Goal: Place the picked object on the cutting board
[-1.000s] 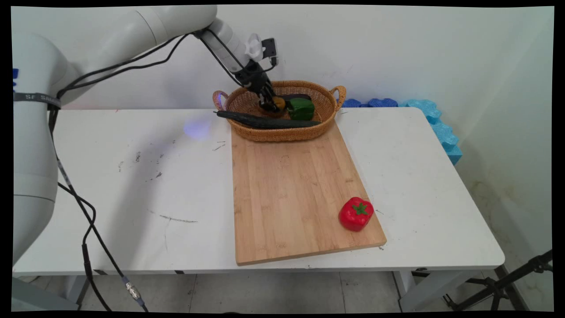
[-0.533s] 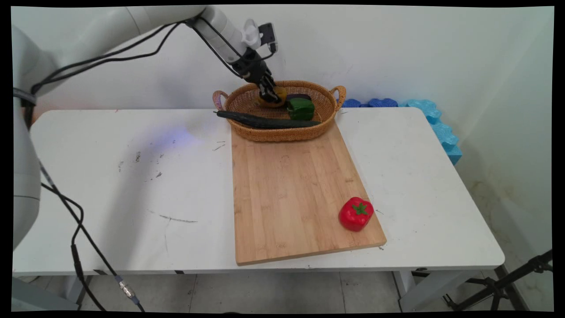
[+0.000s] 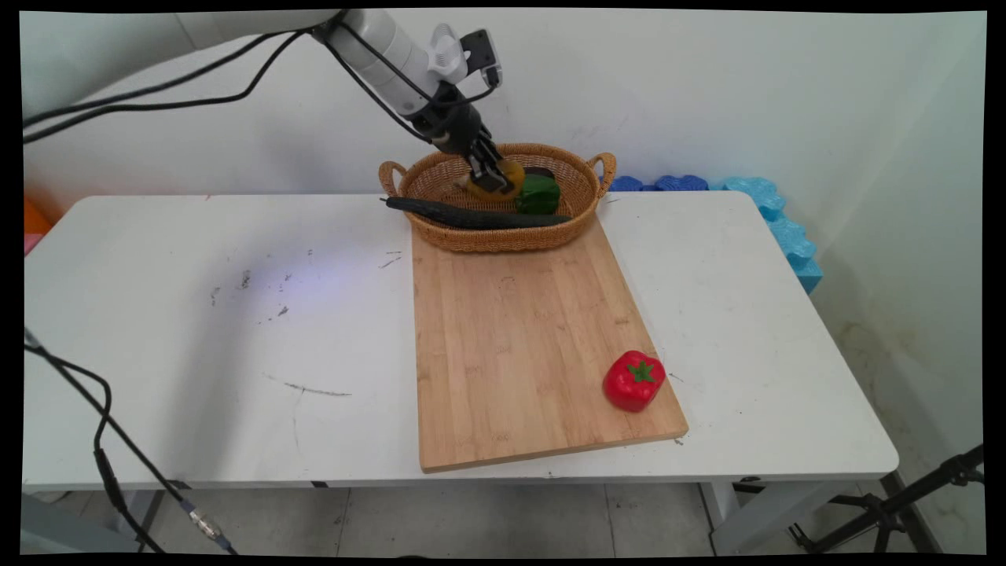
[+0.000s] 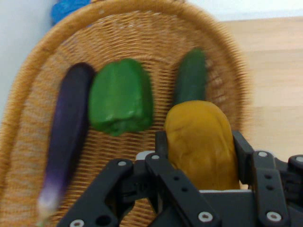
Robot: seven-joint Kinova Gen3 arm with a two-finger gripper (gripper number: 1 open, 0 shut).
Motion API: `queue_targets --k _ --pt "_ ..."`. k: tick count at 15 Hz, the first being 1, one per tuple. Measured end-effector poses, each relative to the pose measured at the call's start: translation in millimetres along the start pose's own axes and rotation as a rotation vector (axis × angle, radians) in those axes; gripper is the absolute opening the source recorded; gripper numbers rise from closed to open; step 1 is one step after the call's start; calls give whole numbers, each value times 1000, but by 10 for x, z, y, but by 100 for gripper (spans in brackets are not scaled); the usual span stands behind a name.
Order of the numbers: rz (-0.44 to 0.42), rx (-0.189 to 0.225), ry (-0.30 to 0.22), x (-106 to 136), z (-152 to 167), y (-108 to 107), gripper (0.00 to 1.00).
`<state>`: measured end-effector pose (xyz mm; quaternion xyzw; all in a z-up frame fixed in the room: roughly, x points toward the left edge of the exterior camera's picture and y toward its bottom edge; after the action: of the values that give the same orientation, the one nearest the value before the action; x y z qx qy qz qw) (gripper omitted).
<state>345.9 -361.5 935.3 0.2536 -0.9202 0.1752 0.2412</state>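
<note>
My gripper [image 3: 493, 178] [image 4: 201, 151] is shut on a yellow-brown potato and holds it just above the inside of a wicker basket [image 3: 440, 182] [image 4: 38, 61] at the table's back. Under it in the basket lie a green bell pepper [image 3: 539, 194] [image 4: 120, 97], a purple eggplant [image 4: 68, 132] along the far wall, and a long dark green cucumber [image 3: 471, 215] [image 4: 191, 75] whose end sticks out over the left rim.
A wooden cutting board [image 3: 519, 338] runs from the basket to the table's near edge, with a red bell pepper [image 3: 633, 380] on its near right corner. Blue foam pieces [image 3: 774, 216] line the back right. Black cables [image 3: 102, 409] hang at the left.
The gripper has risen and shifted a little right, lifting the yellow-brown potato off the basket floor. The rest has stayed put.
</note>
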Motion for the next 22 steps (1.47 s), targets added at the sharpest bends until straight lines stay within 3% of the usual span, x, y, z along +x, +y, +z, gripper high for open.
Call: queue_targets --k 5,12,22 --pt "-60 -61 15 69 -91 579 0" --pt "-141 -133 9 -5 76 1238 0" --pt "-212 -196 -7 -160 525 1781 0"
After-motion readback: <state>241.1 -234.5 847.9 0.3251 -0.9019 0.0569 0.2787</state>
